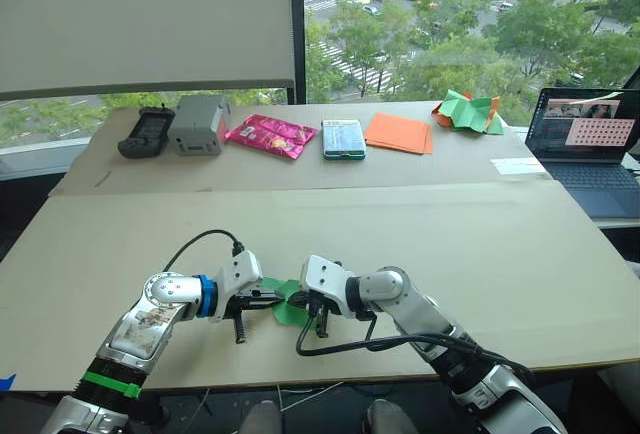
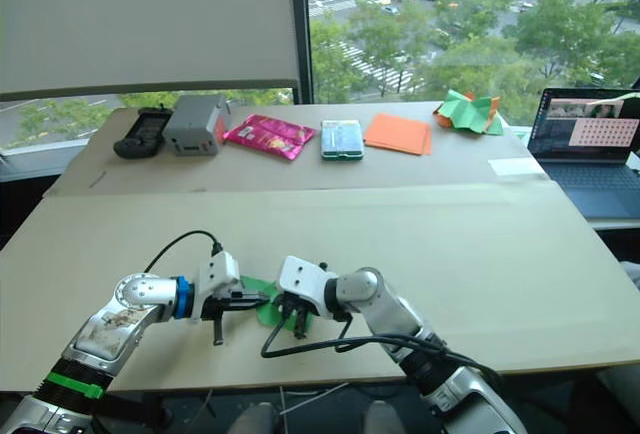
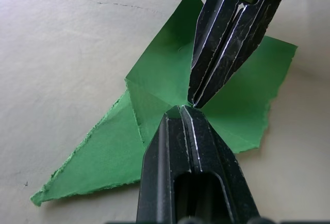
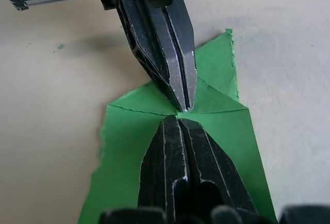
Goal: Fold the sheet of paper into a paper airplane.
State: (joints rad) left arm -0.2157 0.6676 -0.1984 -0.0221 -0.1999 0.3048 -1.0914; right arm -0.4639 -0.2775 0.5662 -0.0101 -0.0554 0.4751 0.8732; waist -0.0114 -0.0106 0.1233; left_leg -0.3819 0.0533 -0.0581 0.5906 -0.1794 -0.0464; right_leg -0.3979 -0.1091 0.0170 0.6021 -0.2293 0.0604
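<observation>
Bottom centre of head view: sheet of paper (image 1: 288, 304) flat on table (image 1: 400, 244), right between both grippers. Left gripper (image 3: 181, 109) and right gripper (image 4: 179, 118) pinched shut, tips meeting nose-to-nose over crease junction. Neither nearer. Pointed end trails lower left in left wrist view.

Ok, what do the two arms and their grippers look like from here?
Both arms are silver-grey metal with white wrist housings. The left arm carries a blue ring behind the wrist and a green band lower down; a black cable loops over it. A black cable also hangs under the right arm. The left gripper and right gripper each have two slim black fingers, tapered and grooved.
</observation>
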